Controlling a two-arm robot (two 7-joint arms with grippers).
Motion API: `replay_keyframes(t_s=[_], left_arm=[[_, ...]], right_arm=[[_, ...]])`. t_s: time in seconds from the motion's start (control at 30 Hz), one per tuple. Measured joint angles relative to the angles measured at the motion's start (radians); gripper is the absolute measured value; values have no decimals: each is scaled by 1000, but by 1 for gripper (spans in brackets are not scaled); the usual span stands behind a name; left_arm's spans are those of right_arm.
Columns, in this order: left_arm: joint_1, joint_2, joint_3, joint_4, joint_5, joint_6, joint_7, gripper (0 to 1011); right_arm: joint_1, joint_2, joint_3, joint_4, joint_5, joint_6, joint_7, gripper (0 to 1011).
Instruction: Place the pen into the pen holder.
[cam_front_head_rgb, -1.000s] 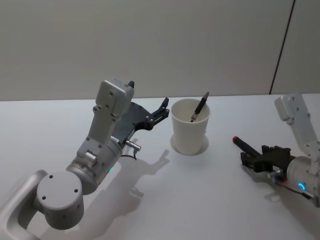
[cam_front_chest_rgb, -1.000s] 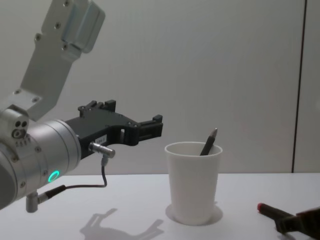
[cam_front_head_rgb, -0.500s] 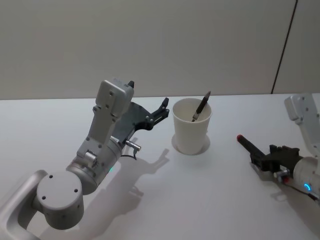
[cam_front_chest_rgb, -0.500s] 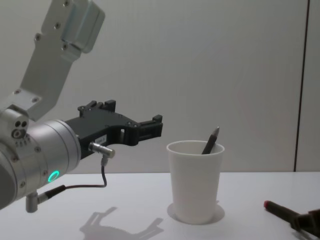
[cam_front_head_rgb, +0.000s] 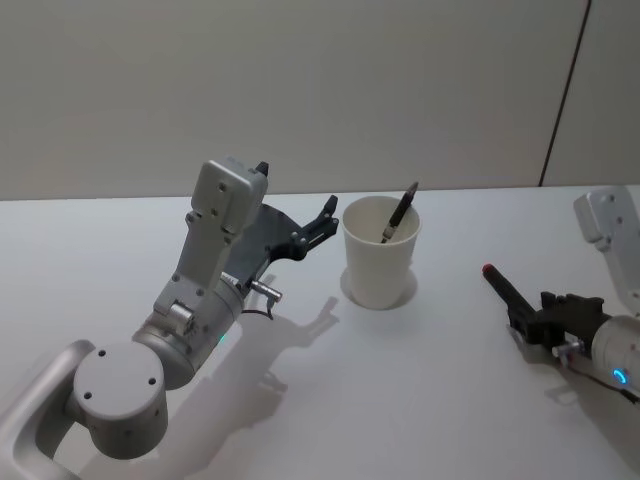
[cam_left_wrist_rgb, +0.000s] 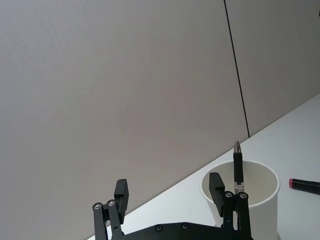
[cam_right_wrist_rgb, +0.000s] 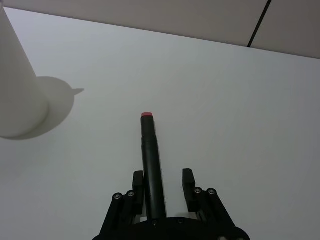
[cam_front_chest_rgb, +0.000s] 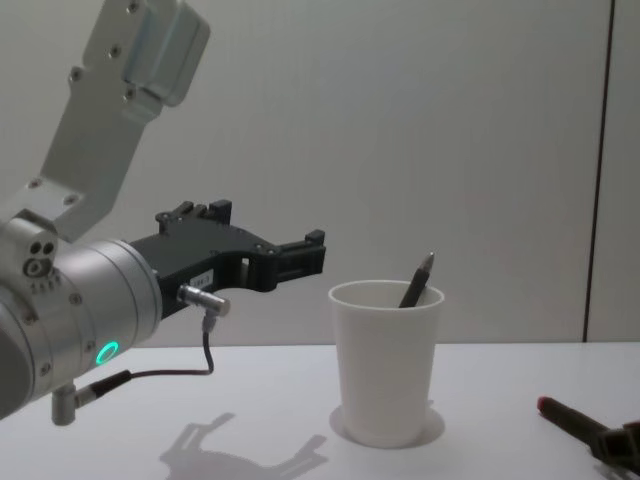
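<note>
The pen holder (cam_front_head_rgb: 378, 265), a white paper cup, stands upright mid-table. A dark pen (cam_front_head_rgb: 400, 212) leans inside it with its tip above the rim, also seen from the left wrist as pen (cam_left_wrist_rgb: 238, 165) in cup (cam_left_wrist_rgb: 260, 200). My left gripper (cam_front_head_rgb: 325, 215) hovers open just left of the cup, holding nothing. A second, black pen with a red end (cam_front_head_rgb: 503, 290) lies on the table to the right. My right gripper (cam_front_head_rgb: 525, 318) is open around its rear. In the right wrist view that pen (cam_right_wrist_rgb: 151, 155) rests against one finger, with a gap to the other.
Bare white tabletop (cam_front_head_rgb: 420, 400) surrounds the cup. A plain wall (cam_front_head_rgb: 300, 90) with one dark vertical seam stands behind the table. The left arm's large grey body (cam_front_head_rgb: 190, 320) takes up the near left.
My right gripper has slid to the right, away from the cup, and the red-ended pen has shifted with it. The left arm and the cup have not moved.
</note>
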Motion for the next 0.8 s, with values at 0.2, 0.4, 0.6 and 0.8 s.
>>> replay_keyframes(t_s=[0.2, 0.4, 0.6, 0.8], left_arm=[[0, 0, 0, 0, 0, 0, 0, 1001], [0, 0, 0, 0, 0, 0, 0, 1001], [0, 0, 0, 0, 0, 0, 0, 1001], [0, 0, 0, 0, 0, 0, 0, 1001]], right_arm=[[-2, 2, 0, -3, -7, 1, 13, 433], [-5, 2, 0, -6, -13, -1, 24, 325], [-5, 3, -1, -7, -16, -3, 29, 201], [-5, 4, -1, -8, -19, -4, 33, 172]])
